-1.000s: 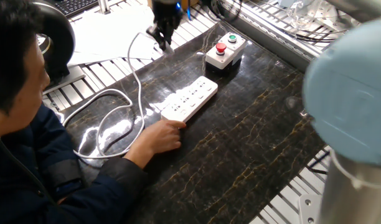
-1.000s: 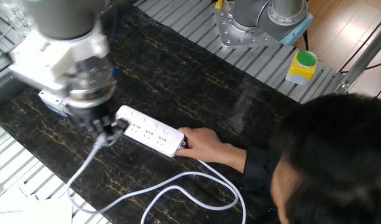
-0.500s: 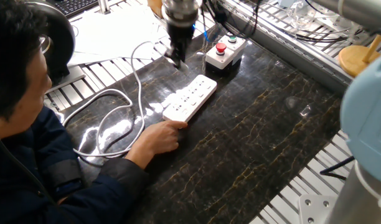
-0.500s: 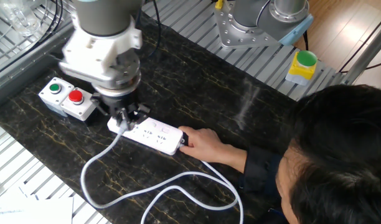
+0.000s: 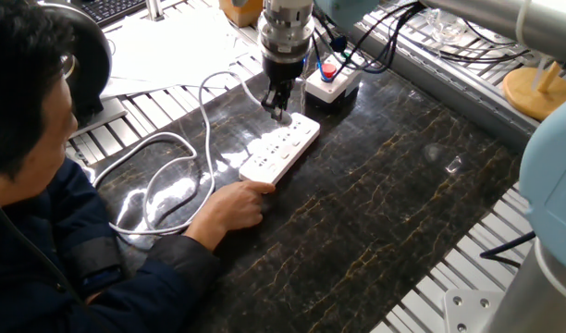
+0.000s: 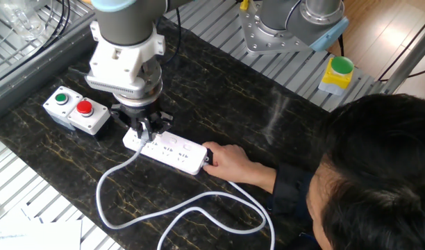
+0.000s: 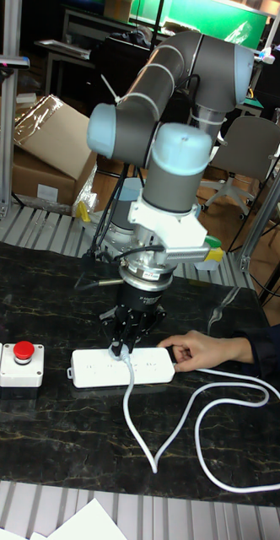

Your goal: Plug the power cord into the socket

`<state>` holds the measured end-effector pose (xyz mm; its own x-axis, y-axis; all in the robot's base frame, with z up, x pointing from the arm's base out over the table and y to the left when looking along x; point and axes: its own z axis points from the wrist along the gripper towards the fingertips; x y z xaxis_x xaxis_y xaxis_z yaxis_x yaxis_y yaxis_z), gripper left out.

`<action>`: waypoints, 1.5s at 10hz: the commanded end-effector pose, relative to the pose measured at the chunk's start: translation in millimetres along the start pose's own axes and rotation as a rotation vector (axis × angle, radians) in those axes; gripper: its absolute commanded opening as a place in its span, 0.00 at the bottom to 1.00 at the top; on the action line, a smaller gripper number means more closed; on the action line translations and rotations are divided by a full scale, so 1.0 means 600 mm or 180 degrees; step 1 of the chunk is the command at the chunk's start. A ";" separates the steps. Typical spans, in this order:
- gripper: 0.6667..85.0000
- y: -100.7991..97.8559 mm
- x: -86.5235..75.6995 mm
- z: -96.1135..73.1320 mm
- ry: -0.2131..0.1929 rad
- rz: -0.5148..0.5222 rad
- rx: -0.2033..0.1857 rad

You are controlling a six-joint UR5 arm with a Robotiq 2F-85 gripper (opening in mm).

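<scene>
The socket (image 5: pixel 285 148) (image 6: pixel 172 148) (image 7: pixel 91 369) is a flat white power strip lying on the dark marble tabletop. My gripper (image 5: pixel 278 107) (image 6: pixel 144 135) (image 7: pixel 123 347) points straight down over the strip's end nearest the button box, shut on the small white plug of the power cord. The plug sits at the strip's top face; I cannot tell whether its pins are in the holes. From the plug, the white power cord (image 5: pixel 203 118) (image 6: pixel 198 202) (image 7: pixel 209 419) trails off in wide loops across the table.
A person's hand (image 5: pixel 233 203) (image 6: pixel 230 161) (image 7: pixel 199 349) presses on the strip's other end, and their head and shoulder fill the near side. A white box with red and green buttons (image 5: pixel 331 78) (image 6: pixel 76 111) (image 7: pixel 12 360) stands beside the strip. The arm's base (image 6: pixel 289 24) is at the back.
My gripper carried the plug from beside the button box to above the strip's end and came down onto it. The cord swung along. The hand stayed put.
</scene>
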<state>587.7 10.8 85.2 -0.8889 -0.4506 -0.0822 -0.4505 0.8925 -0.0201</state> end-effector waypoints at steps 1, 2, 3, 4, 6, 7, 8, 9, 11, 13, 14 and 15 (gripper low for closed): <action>0.01 0.011 0.000 0.015 -0.0046 0.0087 -0.0099; 0.01 0.002 0.003 0.016 -0.0042 0.0043 -0.0035; 0.01 -0.002 0.008 0.018 -0.0036 -0.0012 -0.0022; 0.01 0.000 0.011 0.019 -0.0036 -0.0002 -0.0033; 0.01 0.005 0.011 0.022 -0.0047 0.0042 -0.0088; 0.01 0.002 0.011 0.023 -0.0051 0.0042 -0.0086; 0.01 0.001 0.012 0.024 -0.0049 0.0028 -0.0092; 0.01 0.003 0.011 0.025 -0.0056 0.0025 -0.0127; 0.01 0.013 0.013 0.026 -0.0042 0.0050 -0.0221; 0.01 0.022 0.015 0.026 -0.0022 0.0072 -0.0291; 0.01 0.017 0.018 0.026 -0.0008 0.0016 -0.0260; 0.01 0.011 0.021 0.026 0.0014 -0.0046 -0.0223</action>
<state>575.7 12.9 67.4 -0.8892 -0.4504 -0.0806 -0.4546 0.8897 0.0429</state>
